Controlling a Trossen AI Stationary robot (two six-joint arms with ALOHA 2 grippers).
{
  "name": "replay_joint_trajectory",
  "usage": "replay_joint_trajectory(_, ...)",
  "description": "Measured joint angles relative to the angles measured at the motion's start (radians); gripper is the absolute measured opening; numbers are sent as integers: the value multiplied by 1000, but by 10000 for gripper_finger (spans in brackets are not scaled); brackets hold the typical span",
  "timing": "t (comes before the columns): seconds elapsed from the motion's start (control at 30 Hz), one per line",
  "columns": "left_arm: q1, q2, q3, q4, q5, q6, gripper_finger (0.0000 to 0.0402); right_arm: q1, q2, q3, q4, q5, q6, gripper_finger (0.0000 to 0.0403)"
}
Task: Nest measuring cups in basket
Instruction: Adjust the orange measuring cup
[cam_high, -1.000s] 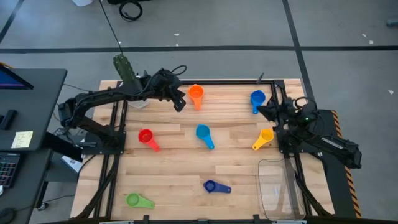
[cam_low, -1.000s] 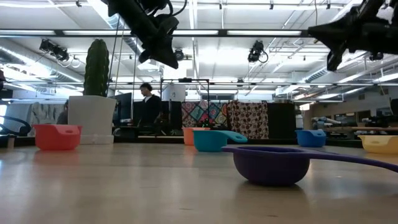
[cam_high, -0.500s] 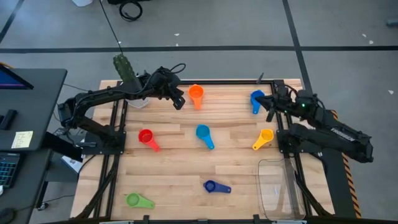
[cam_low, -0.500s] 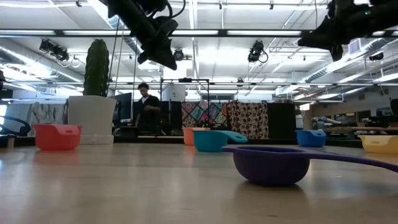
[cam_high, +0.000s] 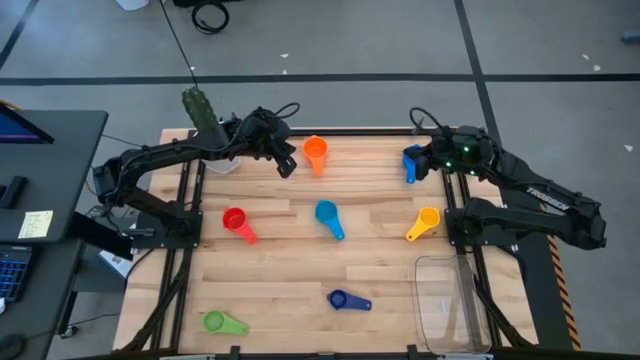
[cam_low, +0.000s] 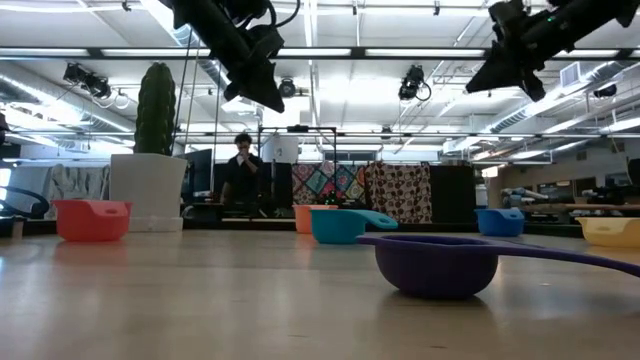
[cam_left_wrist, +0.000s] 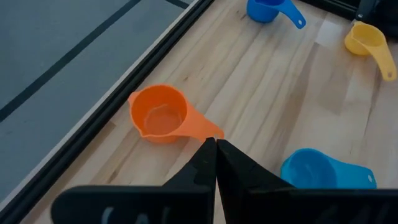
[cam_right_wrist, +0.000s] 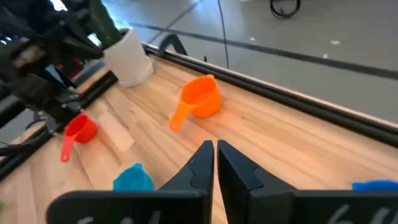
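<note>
Several measuring cups lie apart on the wooden table: orange, blue, light blue, yellow, red, dark blue and green, each resting on its base. The clear basket sits at the near right corner. My left gripper hangs shut in the air just left of the orange cup. My right gripper hovers shut beside the blue cup, high above the table.
A white pot with a cactus stands at the far left corner, behind my left arm. Bare wood lies between the cups in the table's middle and near side. A person stands in the room beyond the table.
My right arm has swung toward the far edge and a little to the left, bringing its gripper from near the table's right edge to beside the blue cup, still shut. None of the cups has moved.
</note>
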Motion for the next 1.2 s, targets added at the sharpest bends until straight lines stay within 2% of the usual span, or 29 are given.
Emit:
replay_joint_trajectory(0.37, 0, 0, 0, 0, 0, 0, 14, -85, 153, 0, 18, 53, 49, 104)
replay_joint_trajectory(0.57, 0, 0, 0, 1, -2, 1, 14, -141, 242, 14, 28, 45, 42, 103)
replay_joint_trajectory(0.73, 0, 0, 0, 1, -2, 1, 14, -183, 339, 101, 15, 44, -4, 100)
replay_joint_trajectory(0.83, 0, 0, 0, 1, -2, 1, 14, -199, 408, 182, -73, 42, -10, 100)
replay_joint_trajectory(1.03, 0, 0, 0, 1, -2, 2, 14, -233, 555, 374, -373, 42, 40, 99)
replay_joint_trajectory(1.2, 0, 0, 0, 1, -2, 3, 14, -244, 672, 484, -494, 42, 69, 99)
